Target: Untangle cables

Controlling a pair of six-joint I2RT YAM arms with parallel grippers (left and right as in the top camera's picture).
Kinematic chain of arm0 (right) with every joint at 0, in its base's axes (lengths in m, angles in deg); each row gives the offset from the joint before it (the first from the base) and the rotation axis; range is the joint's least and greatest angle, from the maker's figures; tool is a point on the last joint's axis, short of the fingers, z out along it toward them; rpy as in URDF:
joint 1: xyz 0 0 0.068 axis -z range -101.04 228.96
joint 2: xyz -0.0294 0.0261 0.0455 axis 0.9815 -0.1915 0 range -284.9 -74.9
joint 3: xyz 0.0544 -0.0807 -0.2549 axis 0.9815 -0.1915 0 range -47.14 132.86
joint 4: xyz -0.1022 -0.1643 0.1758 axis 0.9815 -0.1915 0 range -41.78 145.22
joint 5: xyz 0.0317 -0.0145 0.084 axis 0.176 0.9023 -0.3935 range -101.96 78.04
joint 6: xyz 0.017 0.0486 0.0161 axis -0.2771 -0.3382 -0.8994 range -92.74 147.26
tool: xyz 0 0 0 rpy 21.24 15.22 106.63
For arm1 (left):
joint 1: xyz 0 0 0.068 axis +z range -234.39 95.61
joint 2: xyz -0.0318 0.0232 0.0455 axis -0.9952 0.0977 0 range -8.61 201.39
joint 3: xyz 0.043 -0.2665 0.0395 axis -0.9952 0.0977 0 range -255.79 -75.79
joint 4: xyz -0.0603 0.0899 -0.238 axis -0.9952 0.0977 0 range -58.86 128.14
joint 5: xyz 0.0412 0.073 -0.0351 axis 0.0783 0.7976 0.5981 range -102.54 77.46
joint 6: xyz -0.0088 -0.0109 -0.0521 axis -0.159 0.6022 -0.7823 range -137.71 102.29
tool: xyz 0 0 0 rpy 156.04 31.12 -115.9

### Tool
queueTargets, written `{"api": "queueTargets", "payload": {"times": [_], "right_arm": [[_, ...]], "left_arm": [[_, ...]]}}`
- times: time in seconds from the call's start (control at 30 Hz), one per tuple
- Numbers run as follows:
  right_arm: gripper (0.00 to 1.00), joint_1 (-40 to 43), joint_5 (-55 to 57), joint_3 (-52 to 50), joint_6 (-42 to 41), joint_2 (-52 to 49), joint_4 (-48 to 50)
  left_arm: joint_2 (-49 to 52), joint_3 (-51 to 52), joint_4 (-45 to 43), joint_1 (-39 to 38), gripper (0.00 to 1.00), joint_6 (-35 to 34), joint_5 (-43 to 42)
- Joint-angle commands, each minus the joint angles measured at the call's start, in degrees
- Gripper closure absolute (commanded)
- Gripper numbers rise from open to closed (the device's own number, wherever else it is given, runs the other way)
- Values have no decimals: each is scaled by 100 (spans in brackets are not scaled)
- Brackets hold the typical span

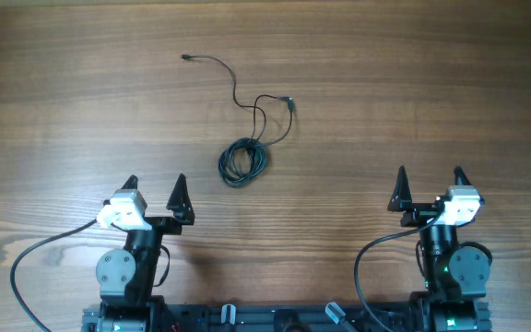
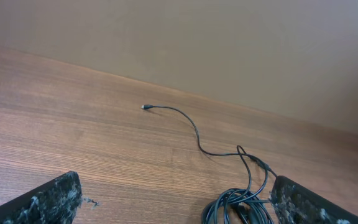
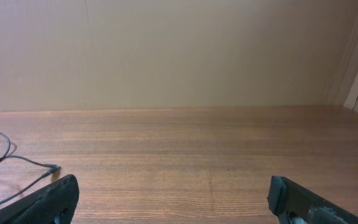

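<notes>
Overhead, nearest the robot's base, the left gripper (image 1: 155, 182) and the right gripper (image 1: 430, 172) are raised above the near side of the wooden table (image 1: 63, 111). Both have their jaws spread wide and hold nothing, with the tips pointing away from the base. This reads as a ready pose, with both arms keeping back so the whole tangle lies open to view before either commits.

Beyond them lie the cables (image 1: 247, 138), well apart from both grippers and nearer the left one. Their closest part is a tight coil (image 1: 242, 162) of several turns, flat on the wood. In the left wrist view it sits at the bottom of the frame, between the spread fingers (image 2: 303, 202) and closer to one of them.

Farther out, thin strands leave the coil and cross one another loosely. One ends in the near plug (image 1: 289, 101), which the right wrist view catches at its far left. Farthest of all, a long tail winds away to the far plug (image 1: 185, 57), lying free on bare wood.

The untangling looks not yet begun. The free tails seem the easiest holds, and the left arm is better placed for the coil.
</notes>
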Motion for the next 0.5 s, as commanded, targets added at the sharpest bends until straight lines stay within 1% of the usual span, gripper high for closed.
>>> {"api": "queueTargets", "payload": {"times": [0.0, 0.47], "right_arm": [[0, 22, 92, -7, -68, 31, 31], [0, 22, 94, -4, -68, 31, 31]], "left_arm": [[-31, 11, 57, 37, 0, 116, 33], [-31, 11, 57, 37, 0, 116, 33]]}}
